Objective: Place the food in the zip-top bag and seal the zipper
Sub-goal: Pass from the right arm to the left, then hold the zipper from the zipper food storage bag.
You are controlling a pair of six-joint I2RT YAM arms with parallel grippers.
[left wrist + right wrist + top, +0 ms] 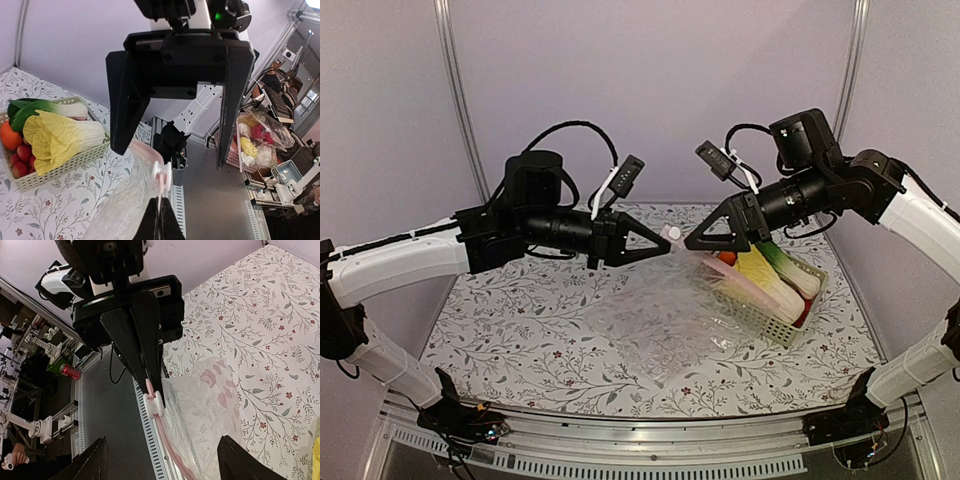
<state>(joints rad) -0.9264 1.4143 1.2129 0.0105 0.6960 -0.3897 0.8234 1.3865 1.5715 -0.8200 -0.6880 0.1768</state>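
The transparent zip-top bag hangs over the table from its top edge. My left gripper is shut on the end of the pink zipper strip, just behind a white slider. In the left wrist view my left gripper pinches that strip. My right gripper is open, facing the left one, its jaws spread either side of the slider without touching it. The food lies in the pale green basket: napa cabbage, orange and small red fruits.
A green-and-white leafy vegetable also lies in the basket, which stands at the table's right side beside the bag. The flowered tablecloth covers the table. A metal rail runs along the near edge.
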